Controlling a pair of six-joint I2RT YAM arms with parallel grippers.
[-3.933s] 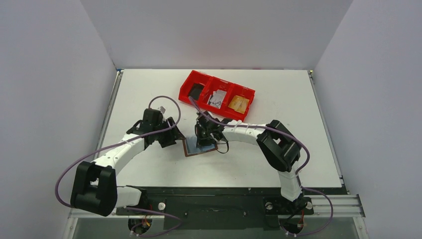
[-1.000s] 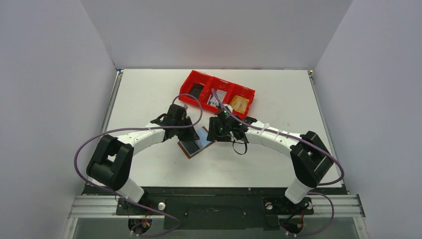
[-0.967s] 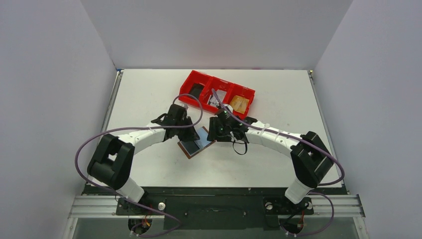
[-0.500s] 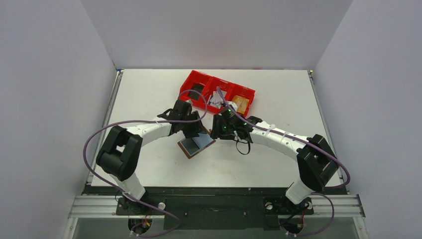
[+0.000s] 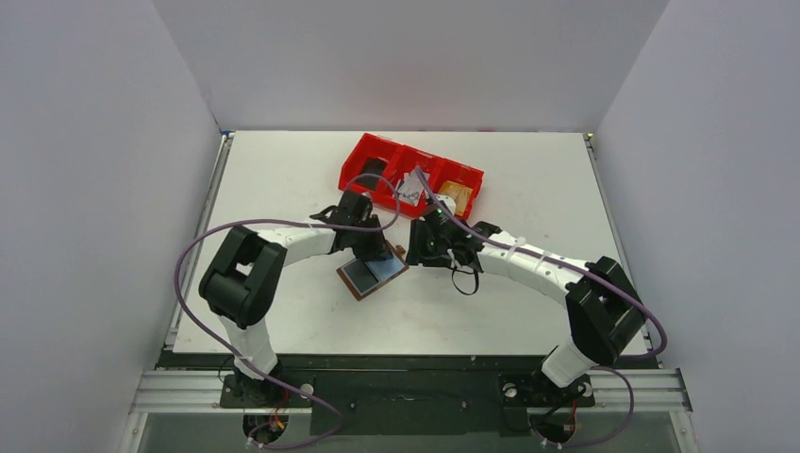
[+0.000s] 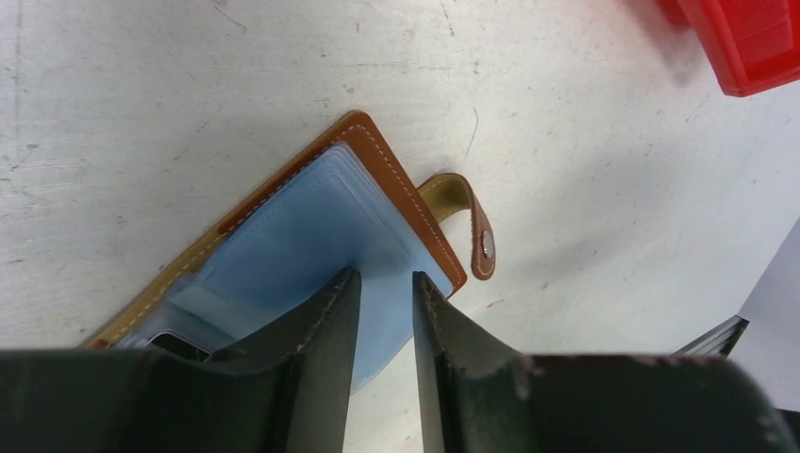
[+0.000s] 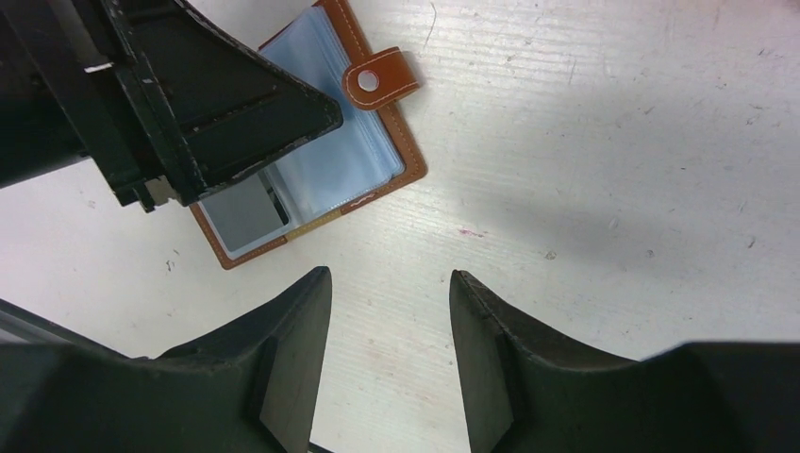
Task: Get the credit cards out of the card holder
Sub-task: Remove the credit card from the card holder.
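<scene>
On the white table (image 5: 283,170), near the red three-compartment tray (image 5: 370,143), the card holder (image 5: 374,274) is laid open at the centre. No credit card is seen standing out of it. A grey rectangle (image 7: 243,215) is lodged behind one pocket window, and whether it is a card cannot be told. The left gripper (image 6: 382,278) is poised over the holder with its jaws set narrowly apart and nothing caught between them. The right gripper (image 7: 389,278) is partly open and empty above bare table just beside the holder. Since the holder is pinned by neither, it is judged likely to be dragged or lifted whole if a sleeve is pinched instead of a card edge. A thin card could also be missed by jaws closing over slick plastic. The table top is seen to be matt and scratched. The holder is flat and rectangular, made of tan-brown leather with pale stitching. Its sleeves (image 7: 349,160) are glossy light-blue plastic, layered one over another. A short rounded strap (image 6: 472,226) is curled upward and ended by a small metal snap button (image 7: 368,81).
</scene>
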